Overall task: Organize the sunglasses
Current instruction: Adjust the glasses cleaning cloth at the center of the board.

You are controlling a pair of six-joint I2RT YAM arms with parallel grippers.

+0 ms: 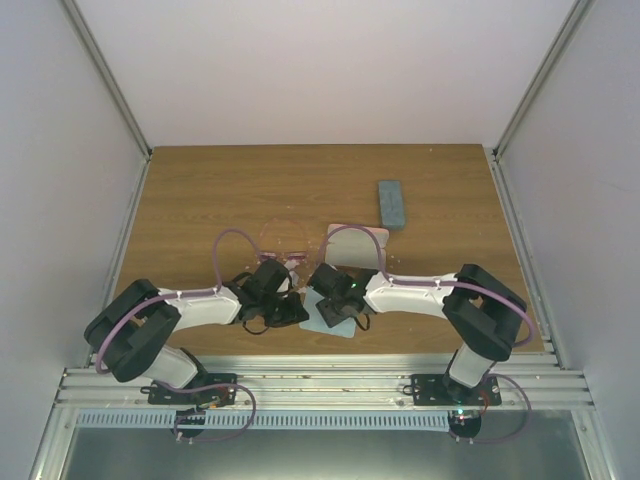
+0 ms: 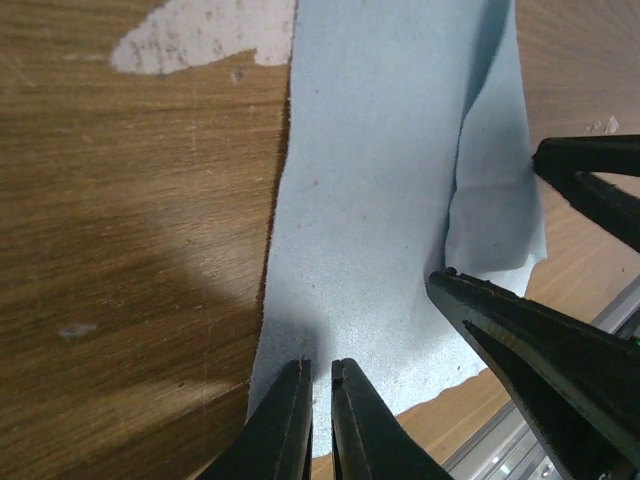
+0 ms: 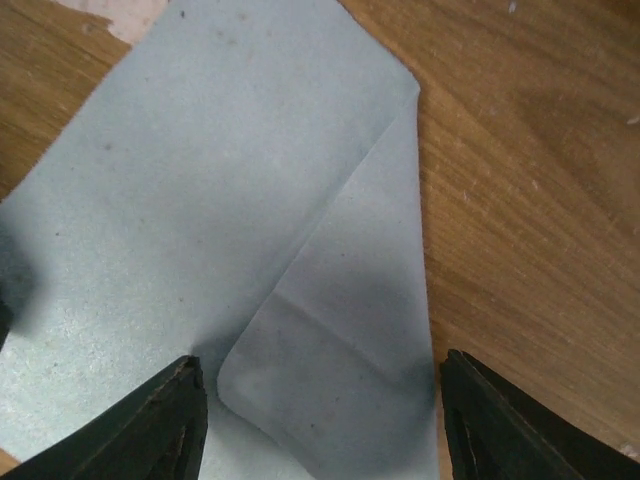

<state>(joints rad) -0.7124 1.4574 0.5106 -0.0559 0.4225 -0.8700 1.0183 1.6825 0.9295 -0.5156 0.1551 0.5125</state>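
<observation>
My left pincer (image 2: pixel 322 368) and right pincer (image 3: pixel 320 362): black. Cloth (image 3: pixel 250 180): pale blue, few dark specks. Desk (image 2: pixel 120 250): brown woodgrain, white worn patch (image 2: pixel 200 35). Case (image 1: pixel 392 203): blue-grey. Glasses (image 1: pixel 283 240): translucent pink. Cables (image 1: pixel 360 229): purple.

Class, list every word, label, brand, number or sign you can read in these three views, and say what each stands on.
No readable text in any view.
The light blue cloth, the table, the left end effector and the right end effector are plain.
The blue-grey case and the pink sunglasses are too small to show any marking.
</observation>
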